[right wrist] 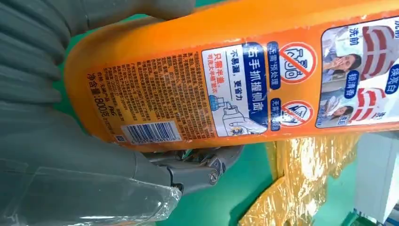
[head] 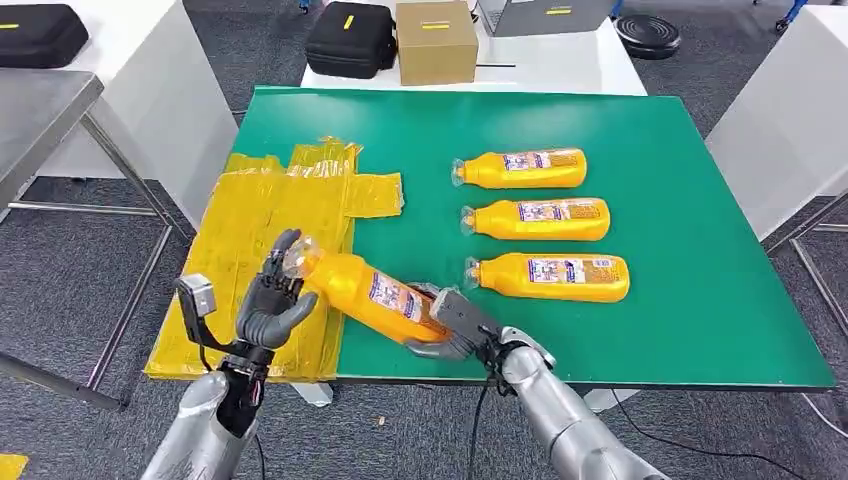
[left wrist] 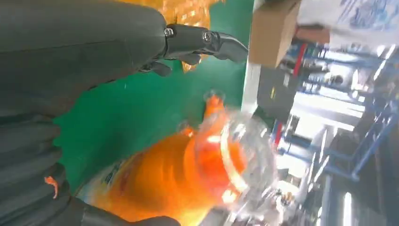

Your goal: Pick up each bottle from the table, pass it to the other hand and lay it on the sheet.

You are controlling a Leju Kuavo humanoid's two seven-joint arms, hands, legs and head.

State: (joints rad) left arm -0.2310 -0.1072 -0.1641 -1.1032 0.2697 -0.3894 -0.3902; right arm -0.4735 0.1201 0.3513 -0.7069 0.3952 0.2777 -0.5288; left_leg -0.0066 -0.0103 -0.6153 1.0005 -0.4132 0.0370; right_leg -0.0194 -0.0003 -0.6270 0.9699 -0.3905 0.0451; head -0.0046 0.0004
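— While the right robot hand [head: 452, 322] grips the orange bottle [head: 372, 293] by its base, where's the neck?

— At the left robot hand [head: 274, 300], whose fingers are spread, grasping nothing, above the yellow sheet [head: 250, 240] on the bench [head: 680, 250].

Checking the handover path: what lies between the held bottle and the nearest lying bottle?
The right robot hand and some green table, in the head view, separate the held bottle from the nearest lying bottle.
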